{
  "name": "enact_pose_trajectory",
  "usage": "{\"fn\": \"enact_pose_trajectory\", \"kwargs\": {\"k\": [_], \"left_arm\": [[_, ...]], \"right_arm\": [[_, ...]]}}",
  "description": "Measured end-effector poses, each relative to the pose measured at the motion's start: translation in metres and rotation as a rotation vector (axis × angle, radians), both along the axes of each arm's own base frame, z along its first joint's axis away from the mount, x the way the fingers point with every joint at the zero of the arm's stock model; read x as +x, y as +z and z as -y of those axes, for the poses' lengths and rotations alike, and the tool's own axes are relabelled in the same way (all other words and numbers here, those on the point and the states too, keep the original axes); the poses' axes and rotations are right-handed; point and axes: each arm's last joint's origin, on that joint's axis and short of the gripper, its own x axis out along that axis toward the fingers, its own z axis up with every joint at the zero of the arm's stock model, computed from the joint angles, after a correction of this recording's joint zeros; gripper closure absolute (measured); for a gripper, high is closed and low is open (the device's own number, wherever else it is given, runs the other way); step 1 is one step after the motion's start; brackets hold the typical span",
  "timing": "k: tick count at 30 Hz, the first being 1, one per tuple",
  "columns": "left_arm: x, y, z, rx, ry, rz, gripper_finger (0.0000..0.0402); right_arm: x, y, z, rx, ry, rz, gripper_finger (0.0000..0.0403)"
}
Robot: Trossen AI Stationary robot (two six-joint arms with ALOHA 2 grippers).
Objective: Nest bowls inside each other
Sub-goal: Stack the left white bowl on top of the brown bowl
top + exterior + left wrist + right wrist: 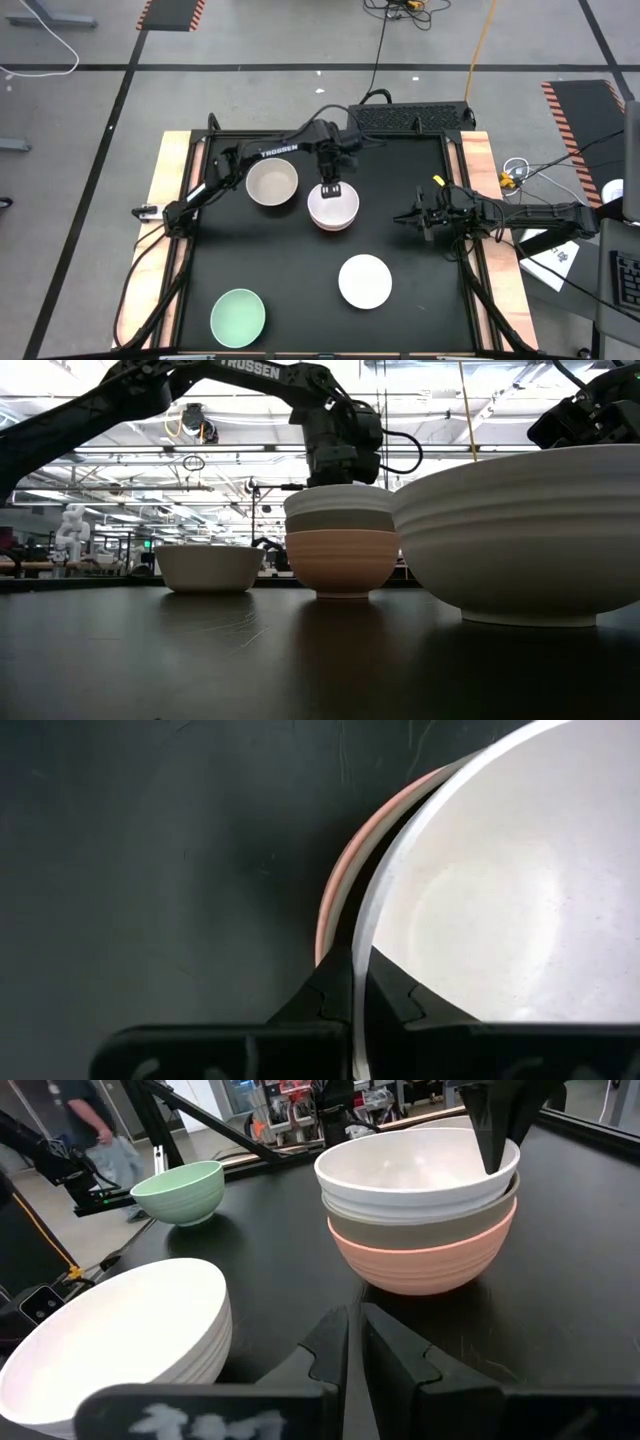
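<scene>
Nearest you, the mint bowl (pixel 237 316) sits at the front left, with a loose white bowl (pixel 364 281) to its right. Mid-table stands your stack (pixel 420 1210): a white bowl (pixel 333 207) on a grey one inside the salmon bowl (pixel 341 562). Your left gripper (pixel 330 190) is pinching that top white bowl's rim, so you're seating it; it looks settled, though I can't be sure. Just beyond and left waits the beige bowl (pixel 272 183). The right gripper (pixel 421 216) idles at the right edge, fingers pressed together, empty. Next: let go, lift clear, then fetch another loose bowl.
</scene>
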Motion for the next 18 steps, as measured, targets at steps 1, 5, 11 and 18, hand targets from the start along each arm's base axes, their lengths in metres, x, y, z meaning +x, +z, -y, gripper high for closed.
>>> {"fn": "enact_pose_trajectory", "kwargs": {"k": [1, 5, 11, 18], "left_arm": [[0.001, 0.000, 0.002, 0.013, -0.001, -0.001, 0.0400], [0.006, 0.001, 0.010, 0.047, -0.002, 0.014, 0.0400], [0.008, 0.001, 0.017, 0.075, 0.001, 0.006, 0.0400], [0.009, 0.000, 0.017, 0.095, 0.024, 0.002, 0.0400]], "right_arm": [[0.000, 0.000, 0.000, 0.001, 0.000, 0.000, 0.0377], [0.000, 0.000, 0.000, 0.004, 0.000, -0.001, 0.0377], [0.000, 0.000, 0.000, 0.004, -0.001, -0.003, 0.0377], [0.000, -0.001, 0.000, 0.005, -0.001, -0.006, 0.0377]]}}
